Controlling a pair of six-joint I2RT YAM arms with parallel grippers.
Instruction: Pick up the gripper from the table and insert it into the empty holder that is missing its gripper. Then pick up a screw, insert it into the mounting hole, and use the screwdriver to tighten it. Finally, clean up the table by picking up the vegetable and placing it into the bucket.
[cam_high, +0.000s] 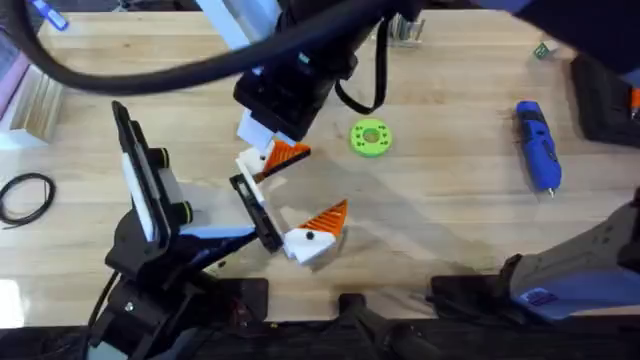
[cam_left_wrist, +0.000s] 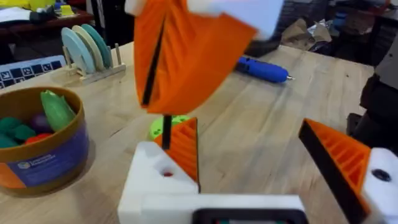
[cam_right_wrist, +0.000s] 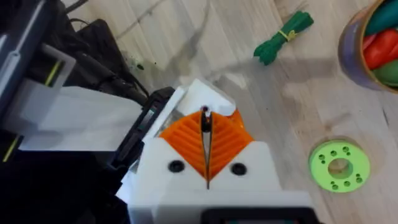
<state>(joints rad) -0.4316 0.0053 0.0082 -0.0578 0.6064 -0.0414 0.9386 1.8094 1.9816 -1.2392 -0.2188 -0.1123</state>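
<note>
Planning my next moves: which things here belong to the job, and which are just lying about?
Job:
holder
orange wedge on it
screwdriver
vegetable
bucket

Lying about:
green disc
plate rack
toys already in the bucket

Left arm: base lower left, links folded, forearm running out toward centre. Left hand (cam_high: 290, 205) lies low, fingers spread wide apart, one white block with orange pad (cam_high: 328, 217) on the far-right side, the other block (cam_high: 252, 172) nearer the right hand. Right arm: reaches across from the right, wrist dark and high over centre. Right hand (cam_high: 275, 150) points down just above the left hand's near finger, its orange pads (cam_right_wrist: 205, 144) pressed together, thin dark sliver between them.
</note>
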